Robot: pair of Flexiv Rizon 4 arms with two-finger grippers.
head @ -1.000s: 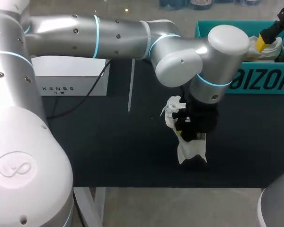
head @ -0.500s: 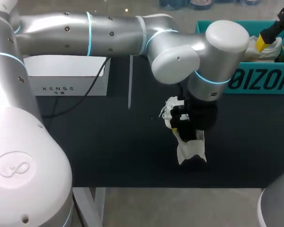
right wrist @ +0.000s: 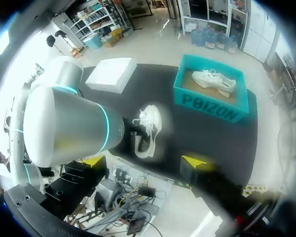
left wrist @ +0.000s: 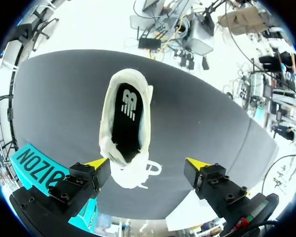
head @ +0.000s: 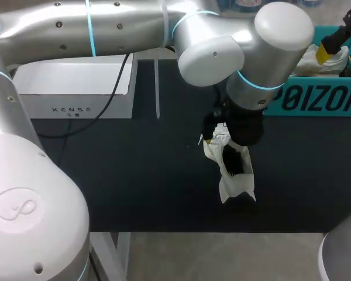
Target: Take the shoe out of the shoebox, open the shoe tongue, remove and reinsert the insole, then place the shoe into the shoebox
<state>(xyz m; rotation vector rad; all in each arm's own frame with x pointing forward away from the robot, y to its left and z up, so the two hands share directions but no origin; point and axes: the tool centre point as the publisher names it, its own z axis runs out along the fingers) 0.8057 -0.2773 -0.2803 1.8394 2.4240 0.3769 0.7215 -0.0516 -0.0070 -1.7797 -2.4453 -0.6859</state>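
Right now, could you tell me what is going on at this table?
The left claw hangs open just over the lace end of a white shoe, which lies on the dark table, out of its box. The black insole sits inside the shoe. The right claw is open and empty, high above the table. A second white shoe lies in the teal shoebox.

The table (head: 134,187) has a dark, matte top.
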